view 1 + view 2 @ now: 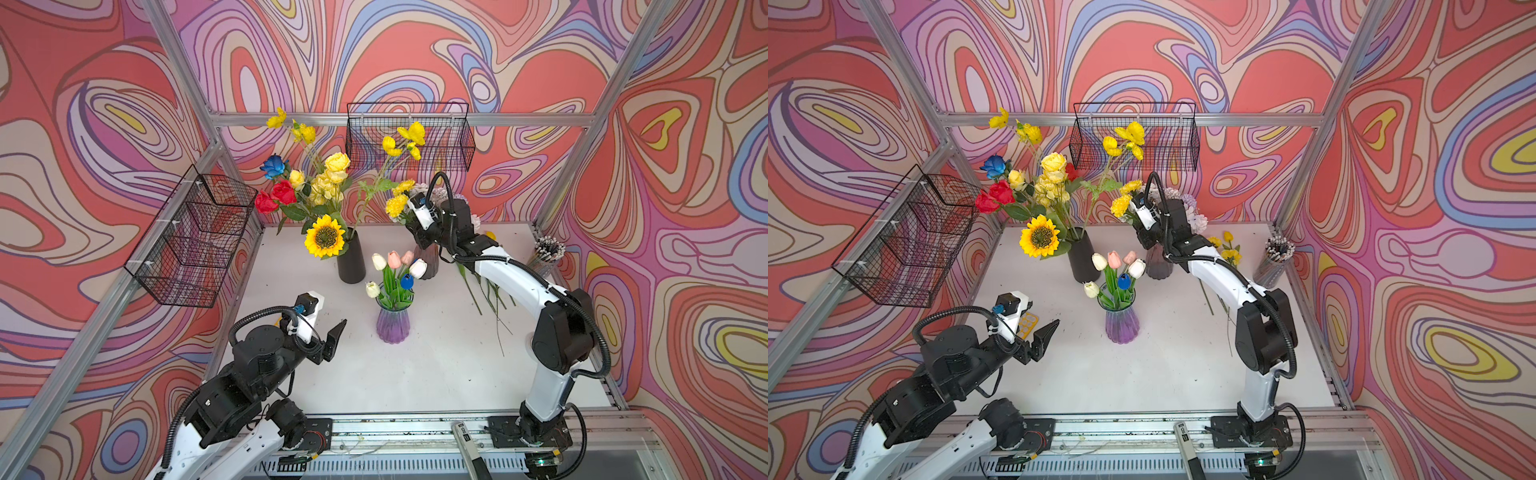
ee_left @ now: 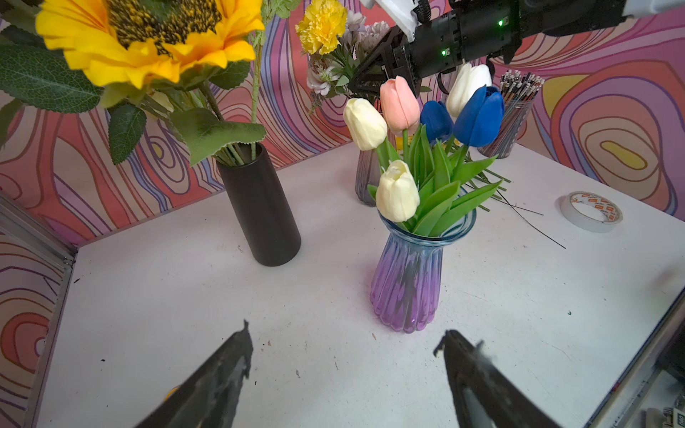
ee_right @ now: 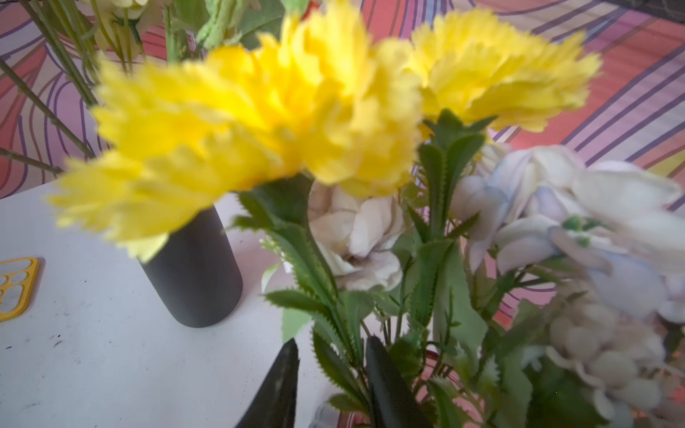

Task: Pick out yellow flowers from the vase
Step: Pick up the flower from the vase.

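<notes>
Right wrist view: pale blooms (image 3: 556, 207) crowd the yellow marigolds (image 3: 259, 122) in the smoky vase (image 1: 1156, 268) near the worktop's (image 1: 415, 374) rear edge. Right gripper (image 3: 331, 342) straddles a leafy marigold stem (image 3: 322, 281), jaws part-spread; whether it grips is unclear. Left gripper (image 2: 344, 333) gapes empty. Black vase (image 1: 351, 264) holds sunflower (image 1: 325, 237) and roses (image 1: 336, 162); purple vase (image 1: 393, 324) holds tulips (image 1: 395, 262). More yellow flowers (image 1: 1227, 249) lie by the right edge.
</notes>
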### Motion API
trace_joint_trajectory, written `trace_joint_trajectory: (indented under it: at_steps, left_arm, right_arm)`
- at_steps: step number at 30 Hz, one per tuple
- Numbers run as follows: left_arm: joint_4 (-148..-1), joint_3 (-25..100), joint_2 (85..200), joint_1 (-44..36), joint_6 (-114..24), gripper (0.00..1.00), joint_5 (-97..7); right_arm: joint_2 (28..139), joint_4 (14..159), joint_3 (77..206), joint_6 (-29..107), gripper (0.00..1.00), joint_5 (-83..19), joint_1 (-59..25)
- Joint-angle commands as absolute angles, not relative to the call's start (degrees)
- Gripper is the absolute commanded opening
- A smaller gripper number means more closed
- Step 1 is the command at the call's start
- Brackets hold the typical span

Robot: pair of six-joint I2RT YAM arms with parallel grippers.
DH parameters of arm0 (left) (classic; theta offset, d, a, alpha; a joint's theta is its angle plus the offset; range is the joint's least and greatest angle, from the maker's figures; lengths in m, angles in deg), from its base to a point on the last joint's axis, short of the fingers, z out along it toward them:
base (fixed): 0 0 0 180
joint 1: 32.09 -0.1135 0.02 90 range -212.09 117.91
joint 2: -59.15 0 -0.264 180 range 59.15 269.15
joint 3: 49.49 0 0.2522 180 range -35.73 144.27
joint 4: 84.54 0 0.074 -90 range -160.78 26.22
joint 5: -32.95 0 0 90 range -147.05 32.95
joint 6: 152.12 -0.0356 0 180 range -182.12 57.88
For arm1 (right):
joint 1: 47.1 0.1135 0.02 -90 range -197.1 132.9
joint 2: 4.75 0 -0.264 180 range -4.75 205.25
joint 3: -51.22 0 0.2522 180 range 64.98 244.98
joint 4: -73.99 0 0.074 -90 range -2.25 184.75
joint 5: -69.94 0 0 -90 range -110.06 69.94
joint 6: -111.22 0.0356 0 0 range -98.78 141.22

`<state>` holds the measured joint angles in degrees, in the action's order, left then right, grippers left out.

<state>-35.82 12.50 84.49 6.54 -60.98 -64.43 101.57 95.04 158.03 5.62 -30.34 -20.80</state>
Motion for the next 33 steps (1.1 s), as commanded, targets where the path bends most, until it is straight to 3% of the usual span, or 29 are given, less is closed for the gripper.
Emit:
trace_joint_trajectory:
  at_steps: [1,20,33]
  left_arm:
    - [-35.1,12.0,83.4,6.3,-60.5,0.84,-65.2]
    - [-34.4,11.9,82.1,6.3,-59.8,0.84,-65.9]
    - [-33.8,11.9,81.4,6.4,-59.5,0.84,-66.4]
  right_arm:
    - [102.4,95.3,159.4,4.2,0.32,-28.8,-20.6]
    - [106.1,95.1,162.7,3.7,0.29,-23.4,-20.6]
    - [105.7,93.5,161.9,5.1,0.08,-22.5,-20.6]
